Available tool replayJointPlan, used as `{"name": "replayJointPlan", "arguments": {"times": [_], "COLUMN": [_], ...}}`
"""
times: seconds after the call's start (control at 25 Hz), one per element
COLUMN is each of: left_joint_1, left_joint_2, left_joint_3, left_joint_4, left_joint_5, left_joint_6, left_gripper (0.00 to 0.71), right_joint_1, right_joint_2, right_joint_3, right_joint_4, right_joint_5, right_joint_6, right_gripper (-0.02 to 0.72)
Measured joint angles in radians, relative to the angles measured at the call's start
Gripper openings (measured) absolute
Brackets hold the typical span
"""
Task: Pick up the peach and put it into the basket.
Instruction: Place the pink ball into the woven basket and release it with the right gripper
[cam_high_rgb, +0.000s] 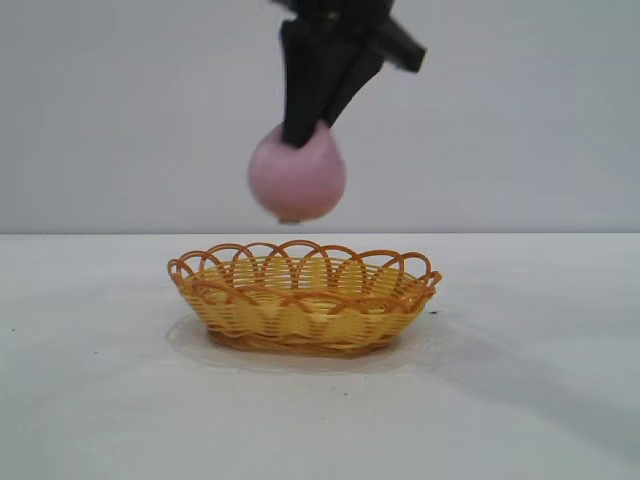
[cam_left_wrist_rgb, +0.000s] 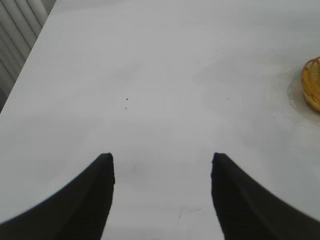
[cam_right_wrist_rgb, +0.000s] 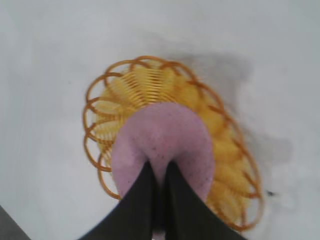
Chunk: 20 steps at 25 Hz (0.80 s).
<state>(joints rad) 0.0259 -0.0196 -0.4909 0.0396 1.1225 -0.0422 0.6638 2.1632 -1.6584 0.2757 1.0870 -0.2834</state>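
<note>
Nearest us in the exterior view, the basket sits low at centre frame on the table. Above it, upper centre, our right gripper pinches the peach by its top, fingers nearly closed on a thin bite, the fruit clear of the rim. We judge the grip shallow: the peach could slip early or, dropped from this height, bounce out over the low edge. Our left gripper waits spread wide and empty over bare table, the basket at that view's right edge.
</note>
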Motion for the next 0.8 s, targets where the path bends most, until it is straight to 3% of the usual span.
{"name": "replayJointPlan", "arguments": {"times": [0.04,0.08,0.16,0.28,0.56,0.72,0.8], "left_joint_1": [0.0,0.0,0.0,0.0,0.0,0.0,0.0], "left_joint_2": [0.0,0.0,0.0,0.0,0.0,0.0,0.0], "left_joint_3": [0.0,0.0,0.0,0.0,0.0,0.0,0.0], "left_joint_4": [0.0,0.0,0.0,0.0,0.0,0.0,0.0], "left_joint_5": [0.0,0.0,0.0,0.0,0.0,0.0,0.0], "left_joint_6": [0.0,0.0,0.0,0.0,0.0,0.0,0.0], "left_gripper": [0.418,0.418,0.418,0.418,0.418,0.418,0.418], "right_joint_1": [0.0,0.0,0.0,0.0,-0.002,-0.083,-0.164], "right_joint_2": [0.002,0.002,0.002,0.002,-0.121,-0.226,-0.239], "right_joint_3": [0.0,0.0,0.0,0.0,0.0,0.0,-0.002], "right_joint_4": [0.0,0.0,-0.008,-0.03,-0.093,-0.226,-0.264], "right_joint_5": [0.0,0.003,0.011,0.048,0.065,0.058,0.054], "right_joint_6": [0.003,0.005,0.006,0.036,0.143,0.248,0.258], "right_gripper": [0.058,0.058,0.176,0.297,0.319,0.319,0.319]}}
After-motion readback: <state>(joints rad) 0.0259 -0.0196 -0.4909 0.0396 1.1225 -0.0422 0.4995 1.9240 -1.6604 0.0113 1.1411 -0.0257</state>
